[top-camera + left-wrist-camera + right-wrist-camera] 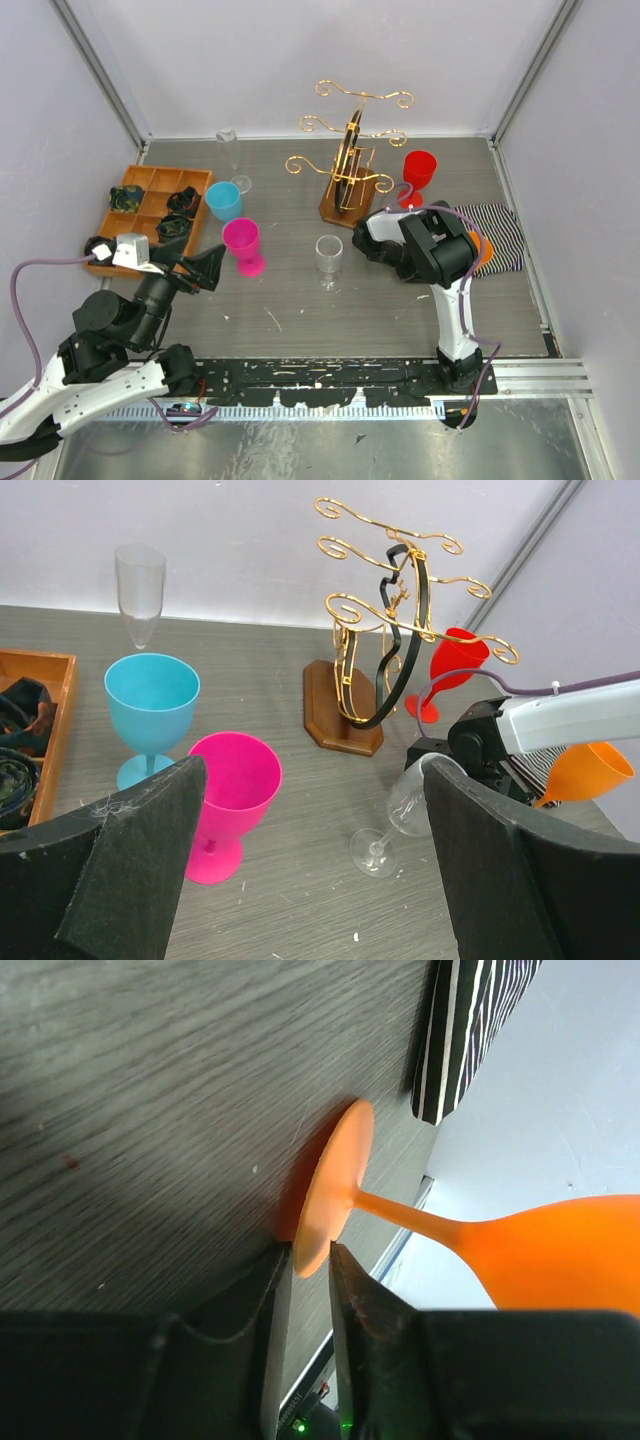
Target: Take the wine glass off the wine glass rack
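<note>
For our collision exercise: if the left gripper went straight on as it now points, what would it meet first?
Probably the pink plastic goblet, just ahead of the left gripper, nearer its left finger; depth is unclear.

From above we see only a sliver of the orange wine glass (485, 252); the right arm's wrist covers the rest and the right claw (312, 1260) too. The right wrist view crops the glass's bowl. The wooden tray (36, 657) runs off the left wrist view; its dark bundles (128, 197) are too small to identify.
</note>
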Robot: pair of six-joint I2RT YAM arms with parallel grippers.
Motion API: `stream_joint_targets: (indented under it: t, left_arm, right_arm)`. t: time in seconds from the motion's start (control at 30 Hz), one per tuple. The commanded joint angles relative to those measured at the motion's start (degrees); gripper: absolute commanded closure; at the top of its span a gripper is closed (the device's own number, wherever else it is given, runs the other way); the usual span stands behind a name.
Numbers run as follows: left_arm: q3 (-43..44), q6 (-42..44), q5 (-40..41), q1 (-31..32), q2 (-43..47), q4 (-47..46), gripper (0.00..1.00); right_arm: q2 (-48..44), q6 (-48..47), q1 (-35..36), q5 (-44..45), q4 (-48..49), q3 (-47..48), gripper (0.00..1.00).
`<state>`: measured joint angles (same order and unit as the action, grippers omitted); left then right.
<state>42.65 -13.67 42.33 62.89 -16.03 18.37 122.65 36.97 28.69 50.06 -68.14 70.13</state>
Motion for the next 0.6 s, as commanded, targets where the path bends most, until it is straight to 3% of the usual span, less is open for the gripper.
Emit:
stream_joint_targets:
  t: [0.0, 0.17, 0.57]
  left_arm:
    - [1.82, 0.66, 1.25, 0.10, 0.91, 0.76, 0.04]
    - [1.73, 0.15, 1.25, 0.04, 0.86, 1.12, 0.04]
    - [1.83, -0.31, 1.10, 0.00, 0.15, 1.49, 0.05]
  right_arm:
    - [0.47, 2.54, 0.79, -3.62, 5.62, 1.56, 0.68]
    - [1.20, 1.89, 2.10, -4.45, 6.26, 2.26, 0.56]
    - [2.32, -0.72, 6.55, -10.95, 9.06, 4.20, 0.55]
